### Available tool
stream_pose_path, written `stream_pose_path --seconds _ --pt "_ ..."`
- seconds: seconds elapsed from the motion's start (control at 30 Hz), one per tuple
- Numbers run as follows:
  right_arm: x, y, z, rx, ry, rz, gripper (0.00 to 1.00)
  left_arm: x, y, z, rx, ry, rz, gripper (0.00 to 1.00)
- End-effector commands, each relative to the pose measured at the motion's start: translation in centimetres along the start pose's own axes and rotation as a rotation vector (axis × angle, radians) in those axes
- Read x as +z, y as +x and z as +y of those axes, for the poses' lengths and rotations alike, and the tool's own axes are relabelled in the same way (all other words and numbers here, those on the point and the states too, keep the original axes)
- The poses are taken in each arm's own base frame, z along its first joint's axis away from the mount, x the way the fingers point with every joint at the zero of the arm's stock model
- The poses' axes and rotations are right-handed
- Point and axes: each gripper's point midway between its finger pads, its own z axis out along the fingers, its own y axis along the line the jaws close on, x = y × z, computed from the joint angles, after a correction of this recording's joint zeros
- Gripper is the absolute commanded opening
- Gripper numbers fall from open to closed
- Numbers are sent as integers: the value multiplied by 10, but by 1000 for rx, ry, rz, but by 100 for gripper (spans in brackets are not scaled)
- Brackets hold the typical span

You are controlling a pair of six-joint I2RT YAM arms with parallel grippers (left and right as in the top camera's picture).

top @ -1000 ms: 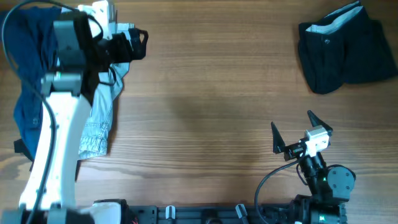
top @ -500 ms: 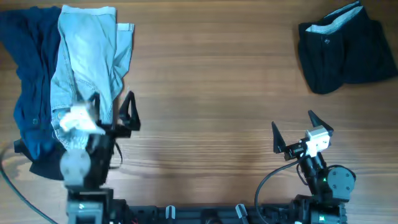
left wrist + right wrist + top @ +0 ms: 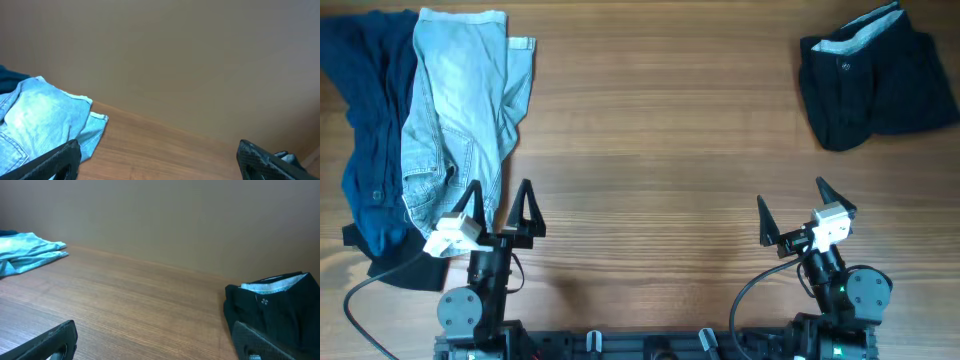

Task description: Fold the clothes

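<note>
Far left on the surface [image 3: 660, 140] I've got the navy garment [image 3: 365, 150], with the jeans [image 3: 460, 110] overlapping its right side. My left tool [image 3: 499, 200] sits just below the jeans, spread wide and empty. The right tool [image 3: 790, 200] is spread and empty too. The shorts [image 3: 875, 85] are in the top right corner.

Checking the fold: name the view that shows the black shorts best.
Overhead: the black shorts show almost whole, grey waistband visible. Right wrist shows them side-on, cropped at the edge; left wrist shows barely a sliver.
</note>
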Motion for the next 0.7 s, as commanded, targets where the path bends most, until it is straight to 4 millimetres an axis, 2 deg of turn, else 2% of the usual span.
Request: stream_pose_path --seconds 0.0,0.17,0.67 --pt "0 1 0 12 3 -4 100 -1 3 7 -9 -32 -2 100" --pt "0 1 0 12 4 -4 100 -8 51 33 -27 -143 191 100" --pt "0 1 0 12 3 -4 100 -8 50 33 -27 -141 187 100"
